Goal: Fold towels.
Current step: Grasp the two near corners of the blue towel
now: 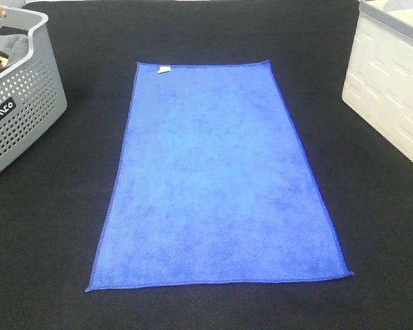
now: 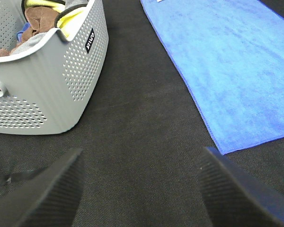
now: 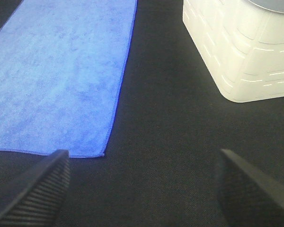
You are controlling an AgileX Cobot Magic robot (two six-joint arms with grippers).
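A bright royal-blue towel (image 1: 217, 179) lies flat and unfolded, lengthwise, on the black table, with a small white tag (image 1: 164, 69) at its far left corner. It also shows in the left wrist view (image 2: 232, 61) and the right wrist view (image 3: 57, 71). My left gripper (image 2: 142, 189) is open and empty above bare black cloth, to the left of the towel's near left corner. My right gripper (image 3: 142, 189) is open and empty above bare cloth, to the right of the towel's near right corner. Neither gripper shows in the exterior high view.
A perforated grey basket (image 1: 17, 110) with grey, yellow and brown cloths stands at the far left; it also shows in the left wrist view (image 2: 61, 80). A cream-white crate (image 1: 392, 82) stands at the far right, also in the right wrist view (image 3: 246, 52).
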